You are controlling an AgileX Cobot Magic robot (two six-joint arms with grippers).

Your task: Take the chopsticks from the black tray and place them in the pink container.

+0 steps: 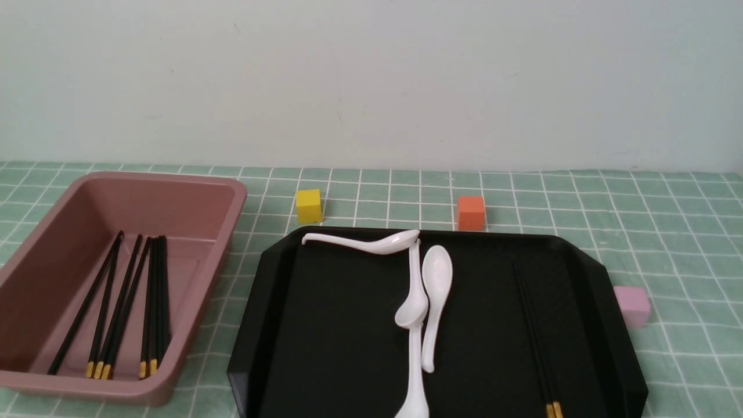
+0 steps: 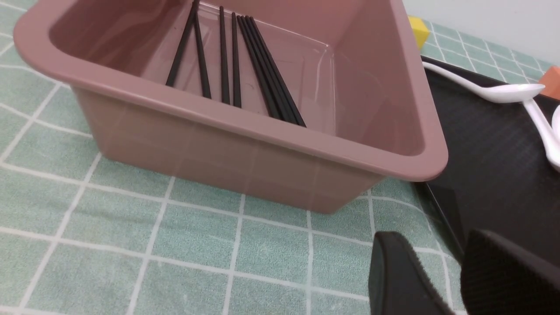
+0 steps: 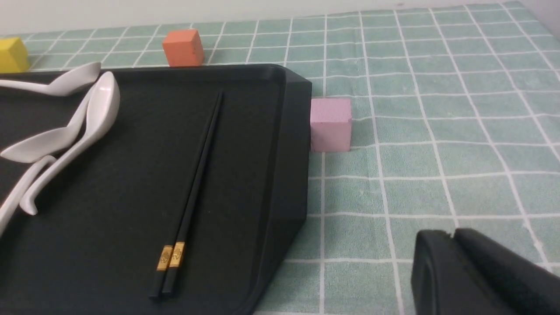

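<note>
Two chopsticks (image 1: pixel 534 337) (image 3: pixel 192 192) lie side by side on the right part of the black tray (image 1: pixel 336 325) (image 3: pixel 131 245). Several more chopsticks (image 1: pixel 125 302) (image 2: pixel 245 61) rest inside the pink container (image 1: pixel 226 209) (image 2: pixel 245 127) at the left. Neither arm shows in the front view. My left gripper (image 2: pixel 437 253) hangs open and empty over the cloth beside the container's near corner and the tray's edge. My right gripper (image 3: pixel 453 236) is shut on nothing, over the cloth to the right of the tray.
Four white spoons (image 1: pixel 426 290) (image 3: pixel 65 131) lie tangled in the tray's middle. A yellow cube (image 1: pixel 308 205) and an orange cube (image 1: pixel 471 212) stand behind the tray, and a pale pink cube (image 1: pixel 631 305) (image 3: pixel 330 124) touches its right edge. Green checked cloth (image 1: pixel 667 232) covers the table.
</note>
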